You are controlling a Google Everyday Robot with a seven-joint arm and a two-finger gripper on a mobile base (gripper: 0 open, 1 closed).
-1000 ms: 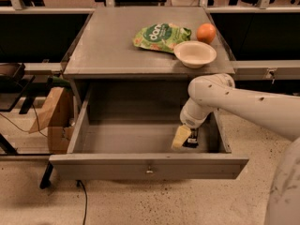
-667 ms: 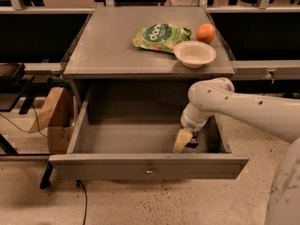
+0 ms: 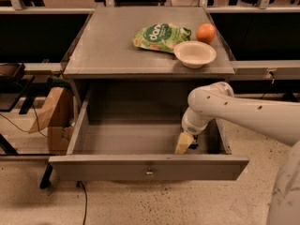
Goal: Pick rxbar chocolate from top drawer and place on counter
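Note:
The top drawer (image 3: pixel 117 167) is pulled out, with a small metal knob on its front panel. My gripper (image 3: pixel 184 144) reaches down into the drawer's right front corner, low against the floor behind the front panel. A small dark bit (image 3: pixel 193 146) shows right beside the gripper; it may be the rxbar chocolate, mostly hidden by the gripper. The counter (image 3: pixel 112 46) is the grey cabinet top above the drawer.
On the counter's right part lie a green snack bag (image 3: pixel 161 35), an orange (image 3: pixel 206 33) and a white bowl (image 3: pixel 194 53). A brown paper bag (image 3: pixel 50 110) leans at the cabinet's left. My white arm (image 3: pixel 243 114) crosses the drawer's right side.
My gripper has sunk lower and moved slightly toward the drawer's front panel at the right corner. The things on the counter have not moved.

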